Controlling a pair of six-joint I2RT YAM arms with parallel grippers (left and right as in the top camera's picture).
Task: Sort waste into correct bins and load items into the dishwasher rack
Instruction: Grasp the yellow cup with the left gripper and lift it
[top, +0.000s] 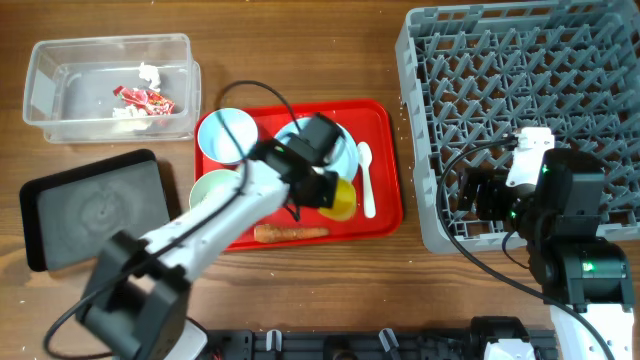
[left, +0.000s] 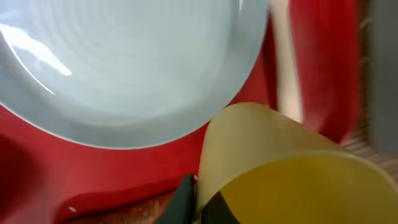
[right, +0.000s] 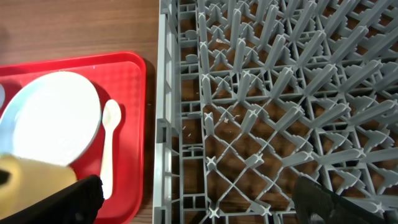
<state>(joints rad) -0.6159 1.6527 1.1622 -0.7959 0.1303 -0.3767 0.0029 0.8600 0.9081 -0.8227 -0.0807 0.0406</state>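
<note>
My left gripper is shut on the rim of the small yellow cup, which fills the lower right of the left wrist view, beside the pale-blue plate on the red tray. The white-blue bowl, pale-green bowl and carrot piece also lie on the tray. The clear tub holds the red wrapper and paper scraps. The black tray lies front left. My right gripper is open over the front-left edge of the grey rack.
A white spoon lies on the red tray to the right of the plate, also in the right wrist view. The rack's left wall stands close to the tray's right edge.
</note>
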